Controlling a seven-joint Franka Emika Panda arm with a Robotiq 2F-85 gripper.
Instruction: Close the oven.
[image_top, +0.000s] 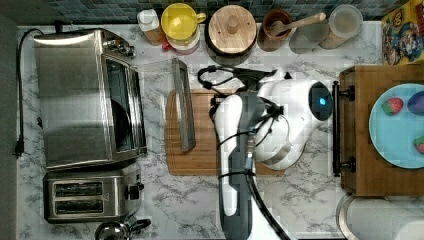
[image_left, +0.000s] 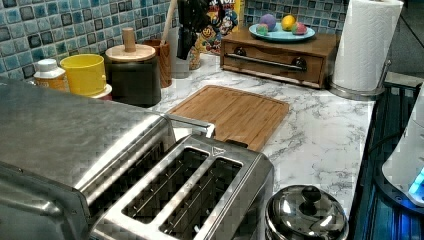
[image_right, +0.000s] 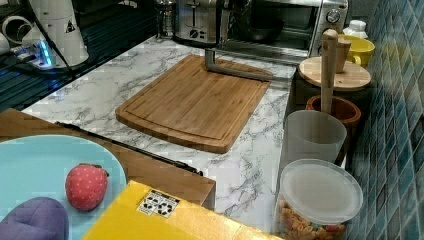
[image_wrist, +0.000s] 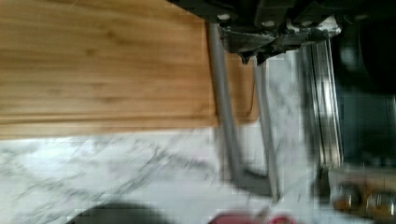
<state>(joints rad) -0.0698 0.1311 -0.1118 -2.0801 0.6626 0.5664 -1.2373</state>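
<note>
A: What is the biggest thing here?

B: The marble counter (image_top: 310, 200). At nine o'clock in the top view sits the oven (image_top: 75, 100), a brushed steel box. Its glass door (image_top: 157, 102) lies folded down flat toward three o'clock, so nothing of the closing looks done yet.

A: And next in size?

B: The robot arm (image_top: 237, 165), reaching in from six o'clock over a wooden cutting board (image_top: 200, 150) at the centre.

A: Where is the door's grip?

B: The bar handle (image_top: 182, 105) hangs over the board's nine o'clock edge. The gripper (image_wrist: 252, 58) hovers well above it in the wrist view; I cannot tell whether its fingers are apart or together.

A: Room to move?

B: The door should swing up freely, I judge. Jars crowd twelve o'clock, and a two-slot toaster (image_top: 90, 195) sits at seven o'clock.
</note>
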